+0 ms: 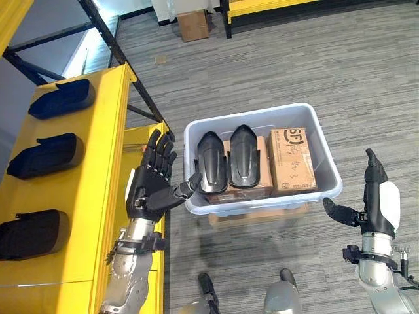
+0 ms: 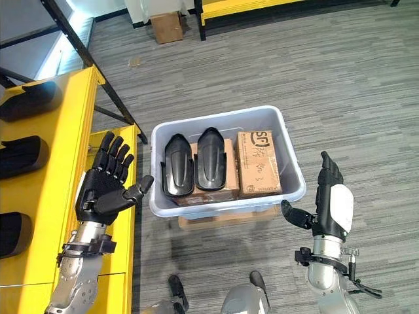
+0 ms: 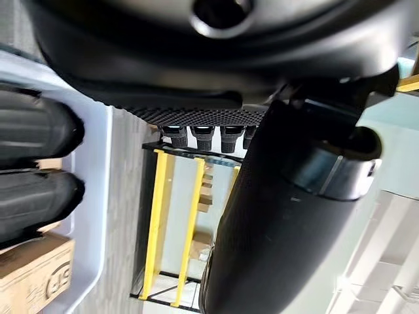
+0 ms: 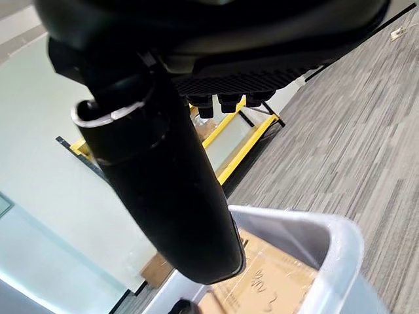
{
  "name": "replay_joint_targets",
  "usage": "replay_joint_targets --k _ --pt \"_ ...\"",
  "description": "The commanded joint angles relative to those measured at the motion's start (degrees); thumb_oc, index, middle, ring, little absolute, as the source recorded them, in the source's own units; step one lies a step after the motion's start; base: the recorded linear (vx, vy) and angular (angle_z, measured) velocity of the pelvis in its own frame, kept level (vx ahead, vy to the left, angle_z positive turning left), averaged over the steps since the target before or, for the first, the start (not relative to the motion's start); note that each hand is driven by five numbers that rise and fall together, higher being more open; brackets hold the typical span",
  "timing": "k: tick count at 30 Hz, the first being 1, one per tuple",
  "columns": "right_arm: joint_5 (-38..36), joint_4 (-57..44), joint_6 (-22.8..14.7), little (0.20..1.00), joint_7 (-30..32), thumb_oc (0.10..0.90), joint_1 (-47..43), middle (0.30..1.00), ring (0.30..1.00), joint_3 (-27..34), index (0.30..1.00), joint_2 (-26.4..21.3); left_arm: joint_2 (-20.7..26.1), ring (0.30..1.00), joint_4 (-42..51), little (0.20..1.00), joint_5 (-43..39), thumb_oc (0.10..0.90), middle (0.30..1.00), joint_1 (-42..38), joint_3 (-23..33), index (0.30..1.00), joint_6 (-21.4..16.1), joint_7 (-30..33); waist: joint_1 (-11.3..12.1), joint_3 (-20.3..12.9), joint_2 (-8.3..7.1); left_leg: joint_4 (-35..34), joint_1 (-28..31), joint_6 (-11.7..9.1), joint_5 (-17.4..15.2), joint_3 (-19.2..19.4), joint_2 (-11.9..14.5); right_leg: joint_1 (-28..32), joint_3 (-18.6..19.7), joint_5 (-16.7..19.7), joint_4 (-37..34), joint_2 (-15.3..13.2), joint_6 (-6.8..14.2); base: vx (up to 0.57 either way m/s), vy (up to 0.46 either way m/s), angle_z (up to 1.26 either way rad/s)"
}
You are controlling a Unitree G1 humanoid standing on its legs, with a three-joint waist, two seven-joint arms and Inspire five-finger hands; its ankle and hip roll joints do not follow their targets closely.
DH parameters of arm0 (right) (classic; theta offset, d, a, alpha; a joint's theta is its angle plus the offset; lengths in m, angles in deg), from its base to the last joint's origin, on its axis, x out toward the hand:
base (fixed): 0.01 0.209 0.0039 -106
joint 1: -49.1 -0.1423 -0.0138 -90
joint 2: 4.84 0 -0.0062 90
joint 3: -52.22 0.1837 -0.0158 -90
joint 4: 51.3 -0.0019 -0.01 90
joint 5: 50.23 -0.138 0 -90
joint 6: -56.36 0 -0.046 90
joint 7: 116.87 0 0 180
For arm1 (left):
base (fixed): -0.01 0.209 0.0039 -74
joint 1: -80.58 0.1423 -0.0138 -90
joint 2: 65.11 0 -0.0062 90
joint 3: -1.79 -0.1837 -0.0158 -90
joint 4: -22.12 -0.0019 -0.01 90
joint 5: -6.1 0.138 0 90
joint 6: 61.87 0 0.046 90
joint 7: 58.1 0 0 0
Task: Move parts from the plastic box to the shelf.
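A pale grey plastic box point(image 1: 327, 157) stands on the floor in front of me. Inside it two black moulded parts point(image 1: 212, 161) point(image 1: 243, 156) lie side by side on a cardboard box point(image 1: 262, 184), with a second cardboard box point(image 1: 292, 159) to their right. My left hand point(image 1: 154, 185) is open just left of the box, its thumb near the box's front left corner. My right hand point(image 1: 378, 198) is open and upright to the right of the box, apart from it. Three more black parts point(image 1: 62, 98) point(image 1: 46, 155) point(image 1: 33, 233) rest on the yellow shelf point(image 1: 98, 196) at left.
A black diagonal shelf brace point(image 1: 124, 65) rises behind the yellow shelf. A cardboard box point(image 1: 194, 25) and a yellow rack point(image 1: 262, 6) stand far back. Grey carpet lies around the plastic box, which sits on flat cardboard point(image 1: 262, 214).
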Motion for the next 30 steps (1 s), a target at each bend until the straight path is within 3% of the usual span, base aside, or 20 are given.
replay_joint_targets --k 1,4,9,12,13,14,16,18,19,23,30 --pt "2.4 -7.97 -6.13 1.0 0.7 0.9 -1.61 1.0 1.0 2.68 1.0 -2.88 1.48 1.0 6.49 1.0 -0.59 0.9 1.0 -1.81 5.42 1.0 -3.7 -2.71 0.86 -3.21 -0.2 2.36 -0.1 1.99 -4.74 -0.85 2.28 -3.02 -3.6 -0.48 6.09 0.16 -3.35 0.22 0.094 -0.12" --pt "3.17 -9.21 -6.66 1.0 -0.04 0.9 -3.14 1.0 1.0 2.35 1.0 -2.95 1.92 1.0 6.77 1.0 -2.31 0.9 1.0 -0.81 5.77 1.0 -2.57 -3.63 1.74 -3.55 -0.88 2.68 0.47 2.03 -5.24 -0.63 2.22 -1.94 -4.51 0.69 4.73 -0.77 -2.9 0.15 0.074 -0.09" --pt "3.61 -11.19 -3.38 1.0 -0.7 0.9 -7.48 1.0 1.0 0.92 1.0 -2.43 2.96 1.0 7.71 1.0 -4.01 0.9 1.0 -0.97 5.28 1.0 -1.74 -8.86 3.96 -4.31 -2.85 5.93 -0.12 3.8 -7.47 0.71 1.16 0.01 -5.84 2.3 5.34 -2.29 -3.05 0.19 0.217 -0.17" --pt "1.8 -10.35 -2.36 1.0 -0.98 0.9 -8.96 1.0 1.0 0.12 1.0 -2.28 3.02 1.0 7.34 1.0 -4.22 0.9 1.0 -2.36 4.61 1.0 1.28 -8.87 5.06 -3.84 -3.9 5.92 2.13 6.22 -9.35 3.8 -0.8 -3.96 -8.59 11.0 16.5 -6.35 -2.88 0.16 0.221 0.01" --pt "1.31 -10.08 -2.76 1.0 -1.48 0.9 -9.63 1.0 1.0 -0.52 1.0 -2.13 3.07 1.0 7.39 1.0 -3.27 0.9 1.0 -2.19 4.61 1.0 1.38 -8.43 5.58 -3.46 -3.99 5.47 3.43 6.52 -9.57 5.4 -0.68 -5.87 -9.41 12.22 19.08 -7.06 -2.65 0.16 0.083 -0.51" --pt "0.32 -9.91 -2.92 1.0 -2.41 0.9 -10.7 1.0 1.0 -1.19 1.0 -2.19 3.24 1.0 7.78 1.0 -2.38 0.9 1.0 -1.75 4.77 1.0 1.82 -7.6 6.09 -2.97 -4.05 4.76 4.82 6.52 -9.54 7.41 -0.28 -7.35 -10.56 12.16 20.06 -6.69 -2.52 0.14 -0.039 -1.02" --pt "-0.98 -10.05 -2.59 1.0 -3.22 0.9 -11.88 1.0 1.0 -1.85 1.0 -2.95 3.51 1.0 8.19 1.0 -2.38 0.9 1.0 -1.09 4.75 1.0 2.13 -5.71 5.6 -2.32 -4.27 2.48 6.45 6.2 -9.16 8.24 -0.41 -9.45 -10.4 10.05 15.27 -1.13 -2.65 0.13 -0.15 -1.43" --pt "-1.53 -11.34 -2.92 1.0 -3.69 0.9 -10.9 1.0 1.0 -1.2 1.0 -2.85 3.59 1.0 8.6 1.0 -3.86 0.9 1.0 -1.33 4.58 1.0 2.85 -4.99 3.62 -2.48 -4.34 -0.25 7.18 6.38 -9.45 5.33 -1.93 -11.33 -7.5 7.66 5.68 5.35 -2.92 0.15 -0.21 -0.75" --pt "-0.7 -12.76 -2.64 1.0 -3.73 0.9 -9.17 1.0 1.0 -0.43 1.0 -2.38 3.19 1.0 8.44 1.0 -4.1 0.9 1.0 -1.33 4.36 1.0 2.92 -5.39 2.67 -2.61 -4.09 -0.74 6.91 6.77 -9.48 2.86 -2.83 -12.25 -4.43 7.45 4.45 7.13 -2.92 0.13 -0.214 0.21" --pt "-0.01 -12.57 -3.18 1.0 -3.89 0.9 -6.66 1.0 1.0 0.16 1.0 -2.38 1.42 1.0 7.27 1.0 -7.41 0.9 1.0 0.45 3.91 1.0 2.18 -7.33 3.05 -3.63 -3.5 -2.17 6.09 5.44 -7.14 0.49 -3.7 -7.69 -4.81 8.26 -2.89 8.01 -3.74 0.14 -0.247 1.08" --pt "3.94 -12.31 -2.56 1.0 -2.83 0.9 -11.29 1.0 1.0 -2.2 1.0 -4.71 1.2 1.0 7.2 1.0 -6.25 0.9 1.0 -0.18 2.78 1.0 2.54 -7.49 3.68 -2.11 -1.84 -1.37 4.79 4.51 -6.91 0.77 -2.85 -7.0 -6.29 6.73 -2.51 7.4 -4.8 0.03 -0.035 0.1"
